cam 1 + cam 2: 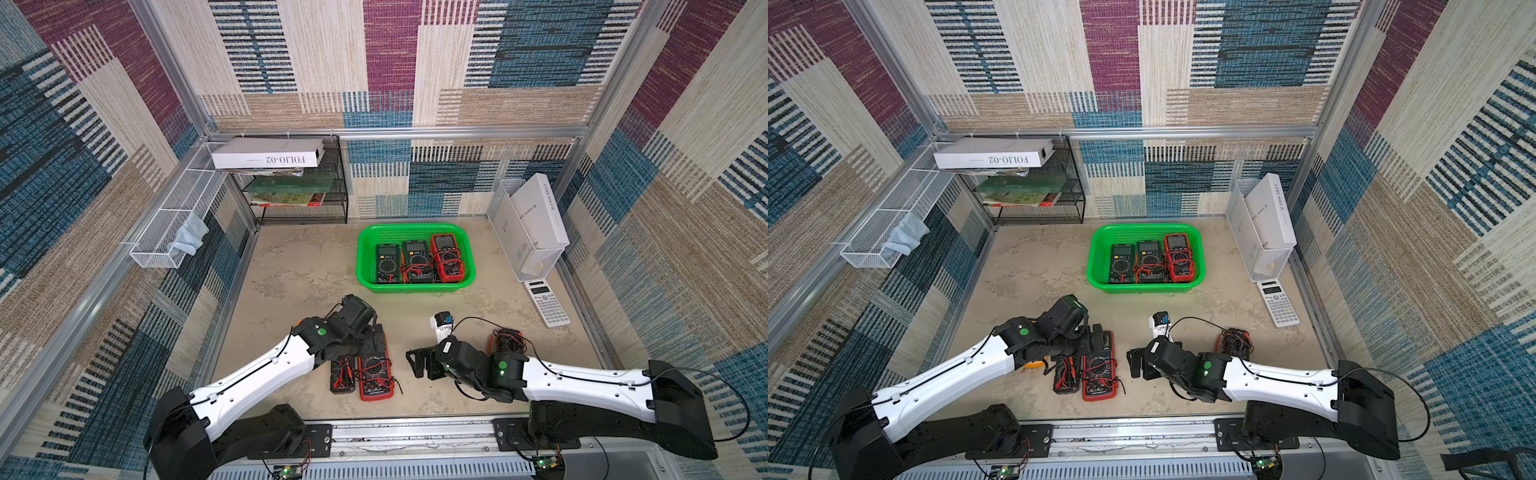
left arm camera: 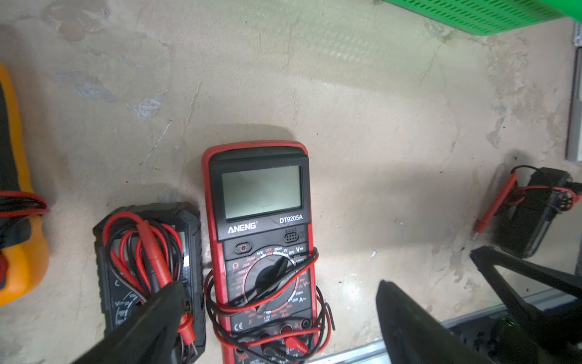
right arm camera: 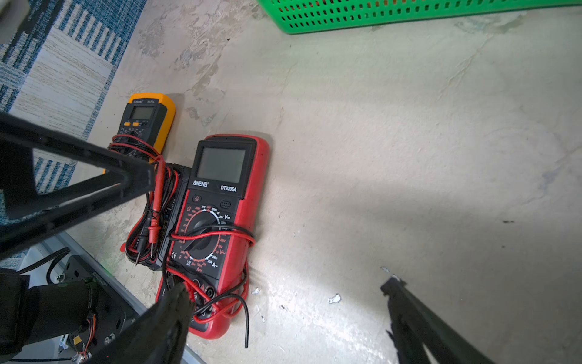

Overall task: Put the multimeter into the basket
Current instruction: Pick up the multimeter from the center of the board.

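The red multimeter point(image 2: 261, 236) lies face up on the table point(image 1: 299, 270) in the near middle, not in the basket point(image 1: 360, 257). Its red and black leads are wound around its body. It touches a smaller black multimeter point(image 2: 148, 268) on its left, which is also wrapped in leads, and an orange multimeter point(image 3: 148, 119) lies further left, mostly hidden under the left arm in both top views.

The green basket sits at the far middle, well apart from them. It holds three multimeters side by side, two dark green ones point(image 1: 389, 264) point(image 1: 417, 262) and a red one point(image 1: 446, 257).

The left gripper point(image 2: 280, 285) hangs over the red multimeter's dial end with its jaws spread wide, one on each side, gripping nothing. The right gripper point(image 3: 286, 286) is just right of the same meter, its jaws also wide apart and empty. Another dark multimeter point(image 2: 535, 211) lies near right, partly behind the right arm. A calculator point(image 1: 546, 303) rests further right.
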